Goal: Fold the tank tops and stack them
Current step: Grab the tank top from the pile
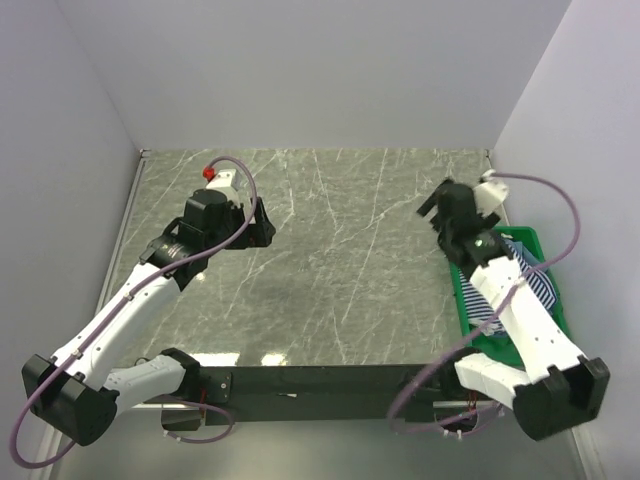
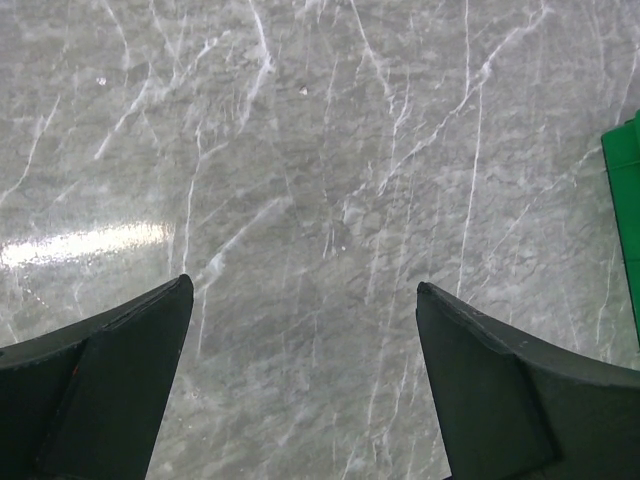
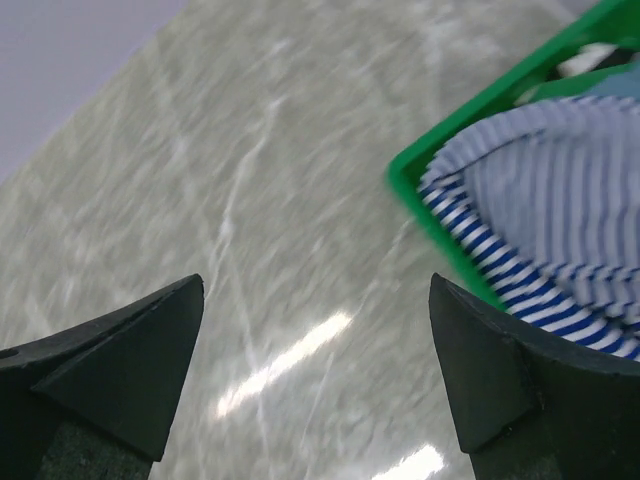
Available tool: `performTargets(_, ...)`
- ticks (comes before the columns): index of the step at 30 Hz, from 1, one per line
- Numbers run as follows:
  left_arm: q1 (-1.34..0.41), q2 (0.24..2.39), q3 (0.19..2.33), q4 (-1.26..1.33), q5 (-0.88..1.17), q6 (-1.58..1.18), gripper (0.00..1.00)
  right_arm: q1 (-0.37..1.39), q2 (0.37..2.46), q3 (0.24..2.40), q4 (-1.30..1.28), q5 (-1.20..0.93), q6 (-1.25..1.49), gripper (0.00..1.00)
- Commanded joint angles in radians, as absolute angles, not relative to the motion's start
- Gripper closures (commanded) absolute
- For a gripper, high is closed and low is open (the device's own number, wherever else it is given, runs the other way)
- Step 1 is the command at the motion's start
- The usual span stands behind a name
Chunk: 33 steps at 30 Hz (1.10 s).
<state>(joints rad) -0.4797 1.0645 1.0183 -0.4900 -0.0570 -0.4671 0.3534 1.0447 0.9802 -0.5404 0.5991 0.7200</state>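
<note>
Near edge: both arm bases sit on the black rail [image 1: 320, 382], with a purple cable [image 1: 235, 235] looping off each arm. The desk [image 1: 340, 290] is grey with a marble pattern.

My left arm runs up the left side. The left claw [image 2: 300, 290] has its jaws spread wide with nothing between them. It hangs over bare desk, left of centre. In the left wrist view a green strip at the right edge is the crate [image 1: 548, 262], well apart from this claw.

My right arm runs up the right side and lies straight across the crate in the top view. It blocks most of the contents from that camera. The right claw [image 3: 315, 285] is also fully spread and holds nothing. It is over the desk just beside the crate's corner, not touching it. The right wrist view is a bit blurred.

Task items are in the crate. The striped tank top [image 3: 540, 200], navy and white, is bunched up and heaped to about rim height. From the top, stripes show on both sides of my forearm. Behind it is a sliver of plain blue-grey cloth, probably the teal tank top [image 3: 615, 85], but too little shows to be sure.

Far side: the crate sits along the right wall [image 1: 585, 150]. White walls close the desk on three sides.
</note>
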Motion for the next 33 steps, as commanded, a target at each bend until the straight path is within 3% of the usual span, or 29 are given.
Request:
performTargets(1, -0.482, 1.052, 1.011, -0.466, -0.055, -0.482, 0.01, 0.157, 1.114, 1.066, -0.630, 0.562, 0.690, 0.00)
performTargets(5, -0.482, 1.055, 1.000, -0.463, -0.045, -0.495, 0.01, -0.146, 1.111, 1.034, -0.630, 0.471, 0.707, 0.02)
performTargets(9, -0.482, 1.060, 0.989, -0.463, -0.031, -0.503, 0.01, -0.291, 1.075, 0.962, -0.600, 0.420, 0.706, 0.03)
performTargets(18, -0.482, 1.058, 0.977, -0.453, -0.008, -0.515, 0.01, -0.451, 1.152, 0.842, -0.424, 0.373, 0.698, 0.09)
performTargets(28, -0.482, 1.132, 0.997, -0.459, 0.023, -0.525, 0.02, -0.476, 1.316, 0.836, -0.328, 0.367, 0.739, 0.12)
performTargets(31, -0.482, 1.131, 0.994, -0.459, 0.012, -0.526, 0.02, -0.476, 1.315, 0.825, -0.316, 0.341, 0.739, 0.20)
performTargets(33, -0.482, 1.131, 0.993, -0.460, 0.011, -0.528, 0.02, -0.476, 1.284, 0.816, -0.313, 0.336, 0.738, 0.35)
